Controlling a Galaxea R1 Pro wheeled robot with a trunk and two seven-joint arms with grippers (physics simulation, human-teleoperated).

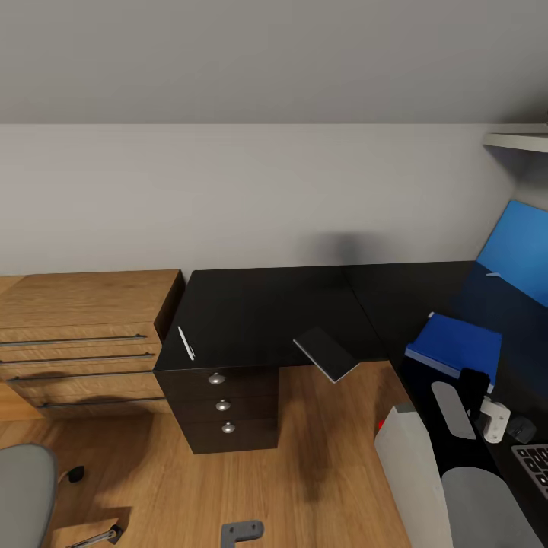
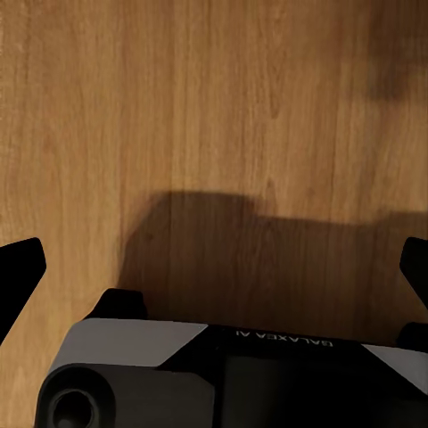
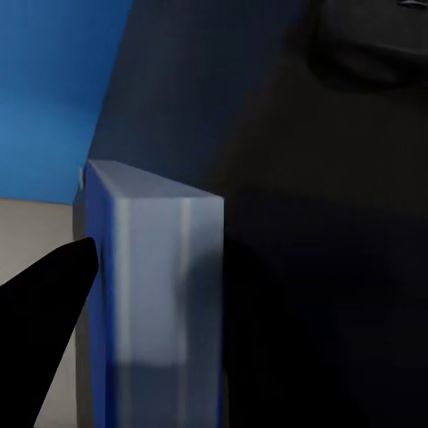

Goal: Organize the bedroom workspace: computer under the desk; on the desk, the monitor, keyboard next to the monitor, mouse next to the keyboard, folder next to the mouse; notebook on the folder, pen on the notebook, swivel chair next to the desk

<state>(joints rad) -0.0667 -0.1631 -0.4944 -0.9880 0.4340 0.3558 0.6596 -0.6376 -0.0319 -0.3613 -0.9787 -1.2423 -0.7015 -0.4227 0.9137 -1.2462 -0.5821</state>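
- Folder, bright blue, lies on the black tabltop's right wing beside the blue back panel; right wrist view shows its edge close.
- Pen rests near the tabletop left edge, above the drawers.
- Notebook overhangs the front edge.
- Keyboard and mouse sit lower right.
- Left end effector spread wide above wooden floor.
- Right end effector: grip cannot be told.

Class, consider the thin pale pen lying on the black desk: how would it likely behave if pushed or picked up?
The pen looks thin and round, so it would probably roll. It lies flat near the desk front edge, so a push might drop it. Its slimness suggests it is light but awkward to pinch.
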